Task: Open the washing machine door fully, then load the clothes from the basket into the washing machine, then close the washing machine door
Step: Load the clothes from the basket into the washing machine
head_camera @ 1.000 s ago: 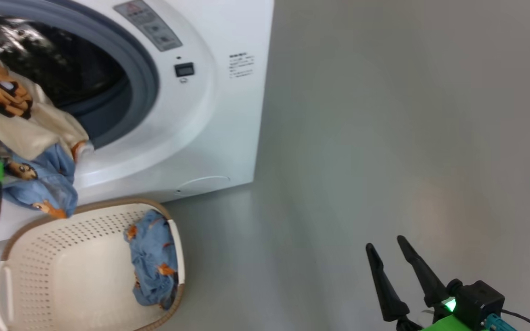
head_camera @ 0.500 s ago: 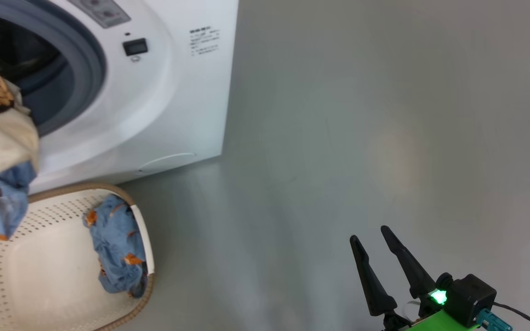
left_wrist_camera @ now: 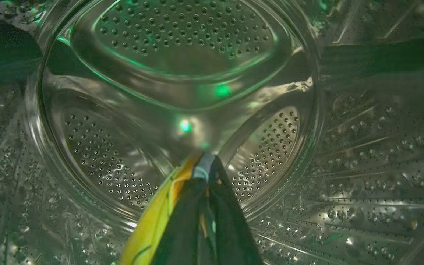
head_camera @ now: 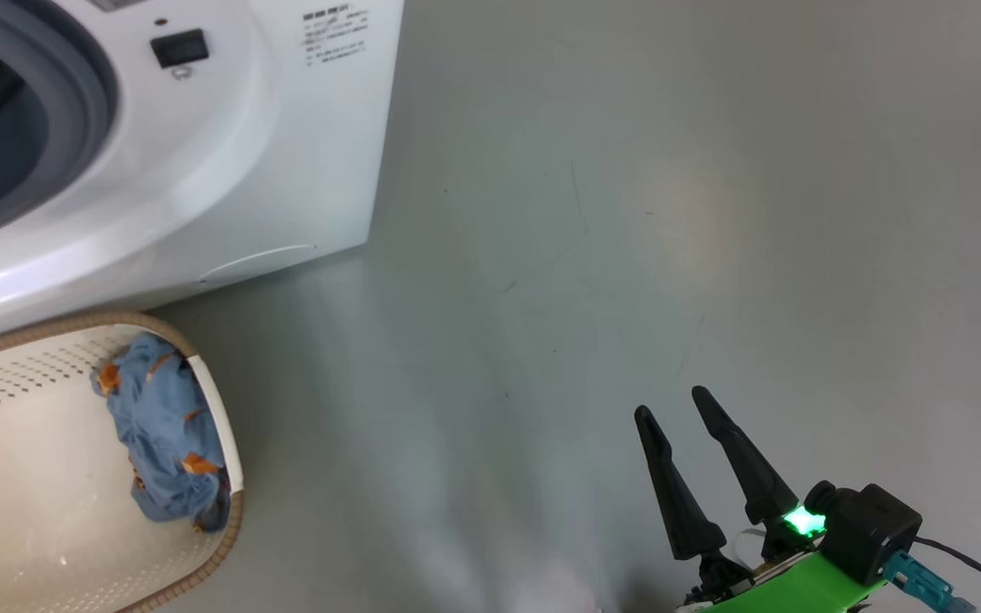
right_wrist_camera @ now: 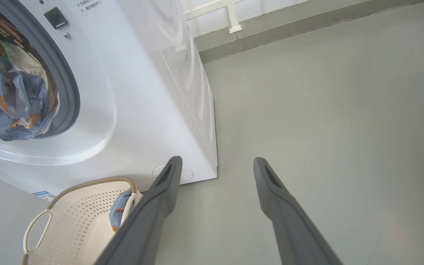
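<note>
Left tool (left_wrist_camera: 205,162) fingers pressed together, pinching a garment (left_wrist_camera: 153,221) deep inside the drum (left_wrist_camera: 182,48) of the washing machine (head_camera: 286,153). Right tool (head_camera: 671,402) spread, holding nothing, over the floor (head_camera: 627,213) at 5 o'clock in head view. Basket (head_camera: 220,443) at 8 o'clock, just beside the machine front (blue clothes (head_camera: 163,434) bunched against its 3 o'clock wall).

A smooth grey floor (head_camera: 627,213) meets a darker skirting strip (right_wrist_camera: 307,24) under a white wall bracket (right_wrist_camera: 231,16).
</note>
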